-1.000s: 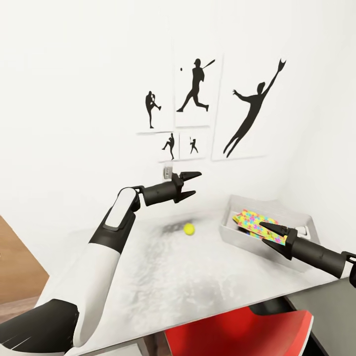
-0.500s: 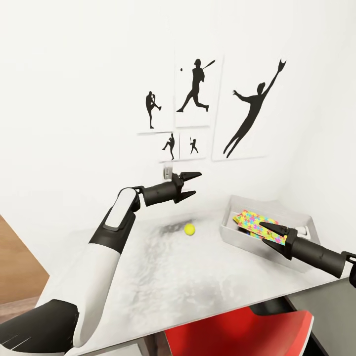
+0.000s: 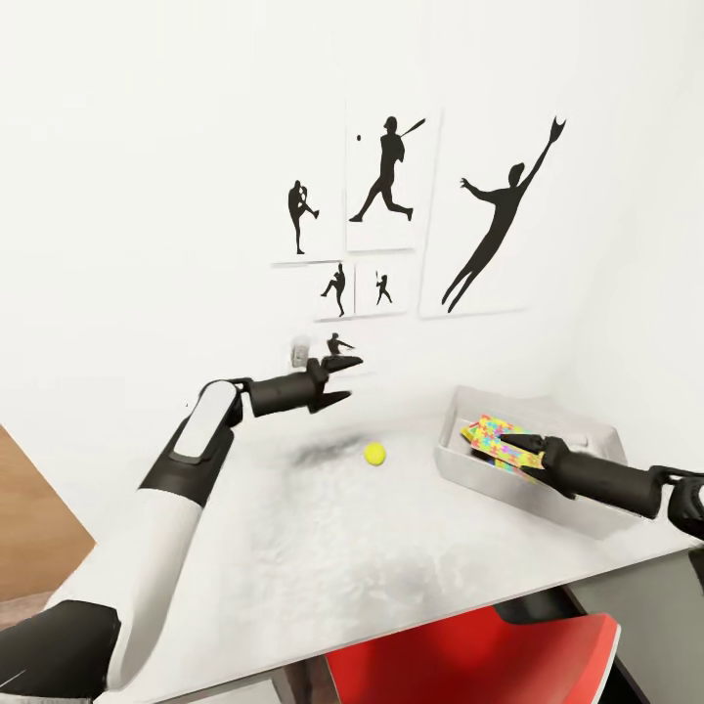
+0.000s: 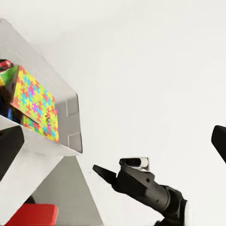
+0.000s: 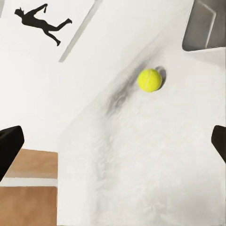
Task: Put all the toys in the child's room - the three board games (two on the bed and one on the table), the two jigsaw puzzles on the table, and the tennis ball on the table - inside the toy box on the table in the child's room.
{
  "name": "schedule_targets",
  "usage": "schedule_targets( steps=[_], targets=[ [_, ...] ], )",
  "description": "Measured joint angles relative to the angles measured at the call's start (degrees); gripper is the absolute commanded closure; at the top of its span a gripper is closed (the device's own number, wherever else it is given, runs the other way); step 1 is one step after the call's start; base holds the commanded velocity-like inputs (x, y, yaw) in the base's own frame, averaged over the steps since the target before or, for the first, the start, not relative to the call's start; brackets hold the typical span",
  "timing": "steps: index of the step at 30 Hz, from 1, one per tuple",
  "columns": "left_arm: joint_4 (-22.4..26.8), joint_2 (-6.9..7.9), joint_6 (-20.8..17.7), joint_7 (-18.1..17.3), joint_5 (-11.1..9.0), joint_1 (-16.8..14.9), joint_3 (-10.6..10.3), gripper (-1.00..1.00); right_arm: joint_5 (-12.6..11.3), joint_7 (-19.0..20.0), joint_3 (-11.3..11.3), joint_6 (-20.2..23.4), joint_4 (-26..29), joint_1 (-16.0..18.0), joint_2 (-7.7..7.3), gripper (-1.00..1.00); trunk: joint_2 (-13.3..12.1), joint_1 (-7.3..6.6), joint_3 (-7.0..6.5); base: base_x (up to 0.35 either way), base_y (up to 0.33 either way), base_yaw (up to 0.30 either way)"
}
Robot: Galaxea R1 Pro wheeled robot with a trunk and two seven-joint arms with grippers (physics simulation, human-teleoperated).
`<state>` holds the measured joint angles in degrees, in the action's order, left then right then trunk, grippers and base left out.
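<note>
The yellow-green tennis ball [image 3: 374, 453] [image 5: 150, 80] lies on the pale grey table [image 3: 391, 557], left of the toy box [image 3: 587, 430] [image 4: 70, 122]. A colourful jigsaw puzzle [image 3: 499, 437] [image 4: 35, 108] leans inside the box. A green-and-red corner of a printed box [image 4: 4, 73] peeks from behind it. My right gripper [image 3: 528, 450] hovers open over the box's near side and holds nothing. My left gripper [image 3: 342, 379] is open in the air, up and left of the ball. The left wrist view also catches the right gripper [image 4: 106, 173]. The bed is out of view.
A red chair [image 3: 469, 655] is tucked under the table's front edge. A darker, lower desk section [image 3: 645, 606] sits at the right. The white wall behind carries black sports silhouettes [image 3: 489, 225]. Wooden floor [image 5: 28, 197] shows beyond the table's left edge.
My left arm has drawn back to the left and a little lower, gripper still open. My right gripper has rolled its wrist and risen slightly over the toy box. Ball and box are unmoved.
</note>
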<state>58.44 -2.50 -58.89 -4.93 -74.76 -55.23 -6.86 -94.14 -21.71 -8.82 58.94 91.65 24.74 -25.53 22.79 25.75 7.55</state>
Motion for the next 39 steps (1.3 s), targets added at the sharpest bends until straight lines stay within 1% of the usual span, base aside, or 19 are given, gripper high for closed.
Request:
schedule_targets(
  steps=[2,4,6,9,10,13,14,16,18,21,24,25,27,29,30,32,33,35,39],
  targets=[
    [0.0,3.28,-0.5,0.0,0.0,0.3,0.1,-1.00,-0.1,-3.9,2.4,0.0,0.0,2.7,0.07,-1.00,0.0,0.00,0.00,0.000,0.000,0.000],
    [-0.1,7.24,-0.8,0.0,0.0,0.8,0.0,-1.00,-0.4,-7.9,4.9,0.0,0.0,5.9,0.48,-1.00,0.0,0.00,0.00,0.000,0.000,0.000],
    [-1.0,12.99,-1.0,0.0,0.1,1.4,-0.1,-1.00,-0.7,-13.8,8.3,-0.1,0.0,10.2,1.68,-1.00,0.0,0.00,0.00,0.000,0.000,0.000],
    [-3.4,20.93,-1.0,0.0,0.0,1.7,-0.8,-1.00,-1.0,-23.9,12.7,0.0,-0.2,16.4,5.28,-1.00,0.0,0.00,-0.01,0.000,0.000,0.000],
    [-3.7,22.16,-1.1,-0.1,-0.2,1.8,-1.1,-1.00,-0.9,-25.9,13.5,0.1,-0.3,17.6,6.18,-1.00,0.0,-0.01,0.00,0.000,0.000,0.000],
    [-4.7,28.23,-1.1,-0.2,-0.3,1.8,-3.6,-1.00,-1.0,-38.1,18.5,-0.1,-1.8,23.3,11.58,-1.00,0.0,-0.01,-0.01,0.000,0.000,0.000],
    [-4.8,29.14,-1.1,-0.2,-0.4,1.8,-4.1,-1.00,-1.0,-40.2,19.2,-0.1,-2.1,24.2,12.48,-1.00,0.0,-0.01,0.00,0.000,0.000,0.000],
    [-5.1,32.01,-1.1,-0.3,-0.4,1.9,-5.3,-1.00,-1.7,-47.1,21.8,-0.3,-3.7,27.4,15.39,-1.00,0.0,-0.01,-0.01,0.000,0.000,0.000],
    [-5.3,33.99,-1.1,-0.3,-0.4,2.0,-5.9,-1.00,-2.4,-50.6,23.3,-0.3,-5.3,29.5,17.01,-1.00,0.0,-0.01,-0.01,0.000,0.000,0.000],
    [-5.4,36.54,-1.1,-0.4,-0.5,2.1,-6.9,-1.00,-3.0,-53.6,25.4,-0.3,-9.4,32.7,18.74,-1.00,0.0,-0.01,-0.01,0.000,0.000,0.000],
    [-5.5,39.92,-1.1,-1.0,-0.5,2.1,-10.0,-1.00,-3.2,-54.7,27.4,-0.3,-14.5,35.1,20.65,-1.00,0.0,-0.01,-0.01,0.000,0.000,0.000],
    [-5.4,40.56,-1.1,-1.5,-0.6,2.1,-10.6,-1.00,-3.2,-54.9,27.9,-0.3,-15.6,35.5,21.08,-1.00,0.0,-0.01,-0.01,0.000,0.000,0.000],
    [-5.4,42.64,-1.1,-4.2,-0.6,2.1,-12.8,-1.00,-3.1,-55.6,29.3,-0.1,-18.9,36.7,22.45,-1.00,0.0,-0.01,-0.01,0.000,0.000,0.000],
    [-5.4,45.39,-1.1,-9.8,-0.4,2.2,-16.3,-1.00,-3.0,-56.7,30.5,0.3,-23.4,37.6,24.28,-1.00,0.0,-0.01,0.00,0.000,0.000,0.000],
    [-5.4,46.11,-1.1,-11.5,-0.4,2.2,-17.2,-1.00,-2.9,-56.9,30.7,0.4,-24.4,37.8,24.81,-1.00,0.0,-0.01,0.00,0.000,0.000,0.000],
    [-5.2,49.04,-1.1,-17.5,-0.1,2.2,-20.7,-1.00,-2.7,-57.6,31.2,0.5,-27.8,38.2,26.92,-1.00,0.0,-0.01,-0.01,0.000,0.000,0.000],
    [-5.1,49.83,-1.1,-18.9,0.0,2.2,-21.5,-1.00,-2.7,-57.7,31.3,0.5,-28.5,38.3,27.47,-1.00,0.0,-0.01,-0.01,0.000,0.000,0.000],
    [-4.9,52.50,-1.1,-23.6,0.2,2.2,-23.7,-1.00,-2.4,-58.0,31.5,0.5,-30.7,39.0,29.22,-1.00,0.0,-0.01,-0.01,0.000,0.000,0.000],
    [-4.7,54.83,-1.1,-28.1,0.4,2.2,-26.0,-1.00,-0.4,-58.2,31.6,0.5,-34.9,39.9,31.17,-1.00,0.0,-0.01,-0.01,0.000,0.000,0.000]
  ],
)
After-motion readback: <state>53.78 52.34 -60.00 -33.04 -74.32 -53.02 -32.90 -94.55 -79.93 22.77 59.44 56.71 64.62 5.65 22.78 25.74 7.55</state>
